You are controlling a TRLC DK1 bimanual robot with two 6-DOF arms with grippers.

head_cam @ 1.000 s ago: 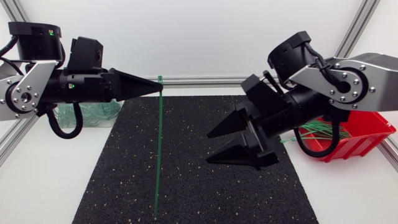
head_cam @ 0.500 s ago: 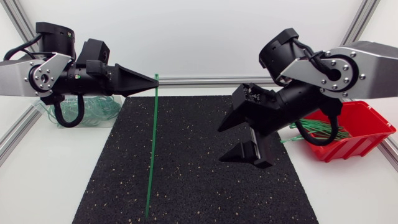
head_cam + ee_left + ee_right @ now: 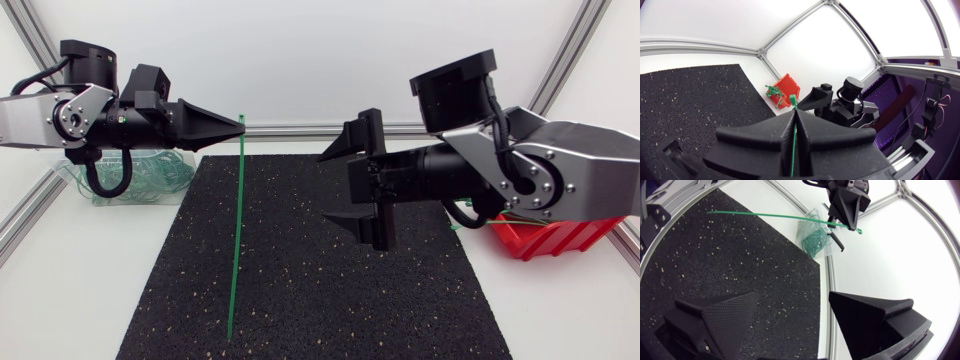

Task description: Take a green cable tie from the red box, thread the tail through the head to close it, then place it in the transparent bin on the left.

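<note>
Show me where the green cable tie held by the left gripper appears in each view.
Head view: the green cable tie hangs from the left gripper down over the black mat.
Left wrist view: the tie runs between the shut fingers, its head just past their tips.
Right wrist view: the tie stretches above the mat, ahead of the open fingers.
Shared landmark: the black mat, seen in all three.

No text, number, label or sign reads legibly in any view. Red box (image 3: pixel 565 236) at far right and transparent bin (image 3: pixel 100 190) at far left: plain surfaces, no print made out. Housings of left arm (image 3: pixel 40 118) and right arm (image 3: pixel 575 180): nothing readable.
</note>
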